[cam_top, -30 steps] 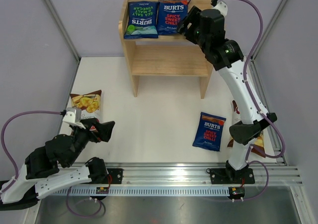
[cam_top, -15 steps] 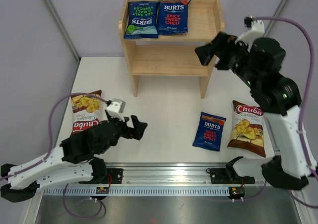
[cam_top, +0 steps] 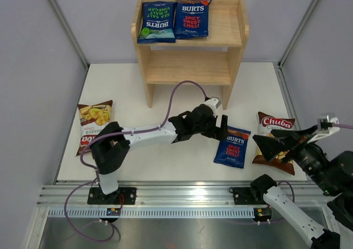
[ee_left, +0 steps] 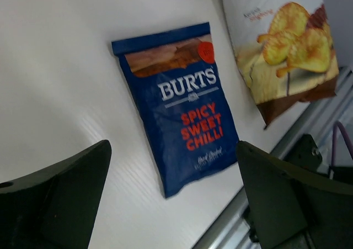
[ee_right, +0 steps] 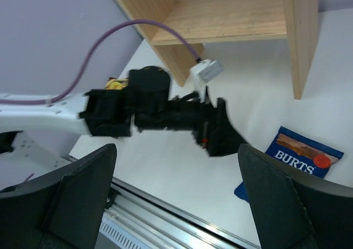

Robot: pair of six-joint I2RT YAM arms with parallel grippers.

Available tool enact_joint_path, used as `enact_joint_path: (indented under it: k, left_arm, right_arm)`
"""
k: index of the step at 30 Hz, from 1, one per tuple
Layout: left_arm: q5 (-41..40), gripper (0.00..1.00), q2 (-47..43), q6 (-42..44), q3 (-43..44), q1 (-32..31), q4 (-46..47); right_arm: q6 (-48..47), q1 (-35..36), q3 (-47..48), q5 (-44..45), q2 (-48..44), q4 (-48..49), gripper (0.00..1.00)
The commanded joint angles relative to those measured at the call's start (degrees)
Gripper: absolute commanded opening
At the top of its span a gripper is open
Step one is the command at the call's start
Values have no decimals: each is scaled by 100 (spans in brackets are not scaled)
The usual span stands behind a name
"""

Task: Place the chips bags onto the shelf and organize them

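Two blue BURTS bags, a green-accented one [cam_top: 157, 21] and an orange-topped one [cam_top: 192, 17], lie on the top tier of the wooden shelf [cam_top: 234, 33]. A third BURTS bag [cam_top: 232, 146] lies on the table in front of the shelf; it also shows in the left wrist view [ee_left: 179, 105]. A brown Chuba bag [cam_top: 272, 128] lies right of it, another [cam_top: 94, 122] at the far left. My left gripper [cam_top: 222, 128] is open and empty just left of the loose BURTS bag. My right gripper [cam_top: 263, 144] is open and empty, over the right Chuba bag.
The shelf's lower tier [cam_top: 187, 67] holds nothing. A metal rail [cam_top: 182, 194] runs along the table's near edge. The left arm [cam_top: 149, 136] stretches across the table middle, its purple cable [cam_top: 176, 91] arching toward the shelf.
My left arm has swung far right across the table to the loose BURTS bag. My right arm has pulled back from the shelf down to the near right corner.
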Motion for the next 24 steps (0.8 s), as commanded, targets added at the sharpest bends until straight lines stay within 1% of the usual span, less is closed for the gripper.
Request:
enact_joint_path:
  k: [1,2,3,5,8,10,11,13,19,23,24]
  left_arm:
    - [548,99,803,33,908,318,86]
    - [460,99,988,94,1128,327,-82]
    - [259,99,1390,234,1583,327,-249]
    - [231,99,1735,323,1893,353,-514]
    - [240,98,2272,359,2360,388,-716]
    - [196,98,2604,332,2684,397,-953]
    - [-74,97,2694,289,2773,397,-1059]
    - [-112,96,2870,288,2888,397,-1095]
    - [134,89,3143,165,3090,397,-981]
    - [363,81,3239,-19,3090,380,-831]
    - [337,81,3292,-37,3099,380,-840]
  right_arm:
    - [88,24,84,-470,-376,-259,99]
    - [97,24,85,-505,-430,-312,99]
    - [132,24,85,-549,-474,-373,99]
    - [237,23,23,-567,-588,-400,99]
    - [325,24,-117,-979,-685,-383,98]
    - [343,24,-161,-1050,-711,-374,98]
    - [334,24,-179,-1077,-720,-348,98]
    - [343,24,-205,-1077,-738,-339,97]
    - [343,24,-381,-1165,-825,-251,97]
    - [439,24,-469,-1279,-904,-172,96]
    - [457,24,-478,-1297,-931,-163,96]
